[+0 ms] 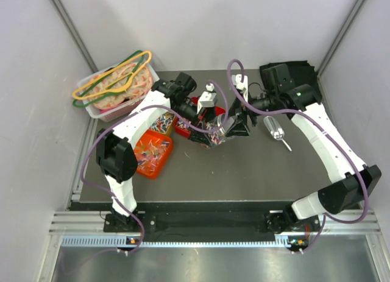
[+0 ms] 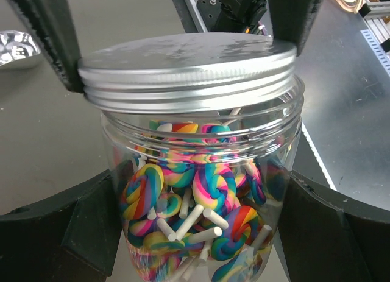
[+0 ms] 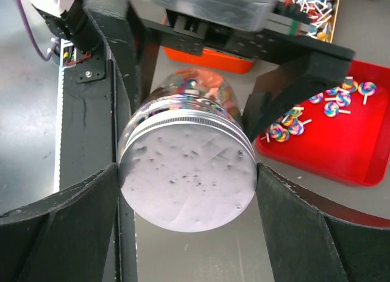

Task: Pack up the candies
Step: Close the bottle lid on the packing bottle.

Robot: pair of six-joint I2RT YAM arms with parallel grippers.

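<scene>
Dark grey table point(image 1: 244, 172) stands between pale walls, and both my arms reach to its middle. My left gripper point(image 2: 198, 193) has its fingers set wide, and they press on the two sides of a clear plastic jar point(image 2: 201, 154), low on its body. A silver lid point(image 2: 189, 63) covers the mouth of the jar. My right gripper point(image 3: 186, 175) is also spread wide, and its fingers touch the rim of the lid on both sides, so each gripper pinches one part of the same jar. The bottom of the jar is well clear of the table.

The candies point(image 2: 210, 193) are small rainbow swirls on white sticks. Most of them fill the jar almost to the neck. Some more lie loose on a red tray point(image 3: 332, 157) near the jar, and others are in an orange tray point(image 1: 149, 167) close to my left arm. At the far left corner stands a clear bin point(image 1: 100, 111) with pink-orange things and coloured hangers point(image 1: 125, 69) on top. A silver tool point(image 1: 275, 131) lies on the table by my right arm, well apart from the trays
</scene>
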